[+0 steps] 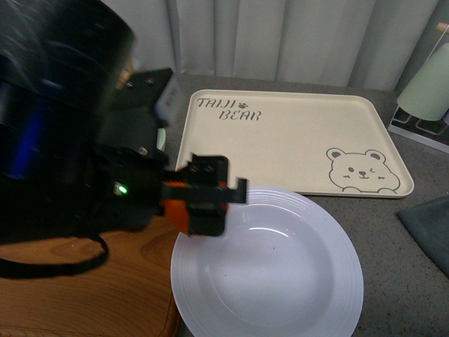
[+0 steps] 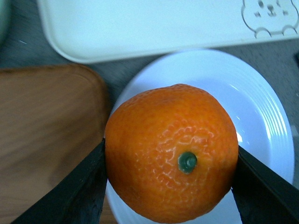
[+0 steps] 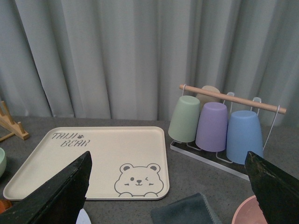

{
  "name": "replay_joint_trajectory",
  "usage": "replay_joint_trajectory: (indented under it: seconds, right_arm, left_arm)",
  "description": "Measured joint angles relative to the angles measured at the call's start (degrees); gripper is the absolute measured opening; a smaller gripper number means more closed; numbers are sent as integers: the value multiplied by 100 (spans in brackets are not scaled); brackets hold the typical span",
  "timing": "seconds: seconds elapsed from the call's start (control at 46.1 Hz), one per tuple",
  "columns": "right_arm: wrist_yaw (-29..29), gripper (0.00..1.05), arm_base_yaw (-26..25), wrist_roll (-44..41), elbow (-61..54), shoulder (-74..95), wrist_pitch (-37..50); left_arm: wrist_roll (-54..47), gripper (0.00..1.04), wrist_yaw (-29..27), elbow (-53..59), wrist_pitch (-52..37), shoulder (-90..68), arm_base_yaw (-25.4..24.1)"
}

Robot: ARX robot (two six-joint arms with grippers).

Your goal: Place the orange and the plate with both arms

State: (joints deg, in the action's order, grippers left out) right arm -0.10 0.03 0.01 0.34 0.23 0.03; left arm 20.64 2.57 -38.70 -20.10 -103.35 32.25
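Orange (image 2: 171, 140) clamped in left gripper (image 2: 173, 186), seemingly over plate (image 1: 280, 281) rim; wooden board (image 1: 77, 288) beside, bear tray (image 1: 295, 133) behind; right gripper (image 3: 168, 177) agape.

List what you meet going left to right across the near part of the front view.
Board → orange, held in the left end effector → plate → dark cloth.

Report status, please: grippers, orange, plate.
Left gripper shut on orange, over plate rim. Right gripper open, holding nothing. Plate bare, lying before tray.
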Motion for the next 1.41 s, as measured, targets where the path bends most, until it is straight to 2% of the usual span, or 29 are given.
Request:
replay_joint_trajectory:
  seconds: [0.108, 0.26, 0.694, 0.759, 0.889, 1.149, 1.41]
  right_arm:
    - [0, 96, 0, 0, 0, 0, 0]
    - [0, 96, 0, 0, 0, 0, 0]
    - [0, 96, 0, 0, 0, 0, 0]
    - [0, 96, 0, 0, 0, 0, 0]
    - [0, 96, 0, 0, 0, 0, 0]
    - [0, 96, 0, 0, 0, 0, 0]
    - [0, 96, 0, 0, 0, 0, 0]
  left_arm:
    - [229, 66, -24, -101, -57, -306, 420]
    - [391, 66, -17, -280, -92, -643, 708]
    - [496, 66, -256, -535, -87, -1180, 737]
    - [507, 79, -273, -535, -87, -1176, 734]
    - [448, 100, -315, -514, -107, -1034, 699]
    - [315, 98, -463, -284, -57, -286, 435]
    - [229, 98, -782, 426, 118, 1078, -306]
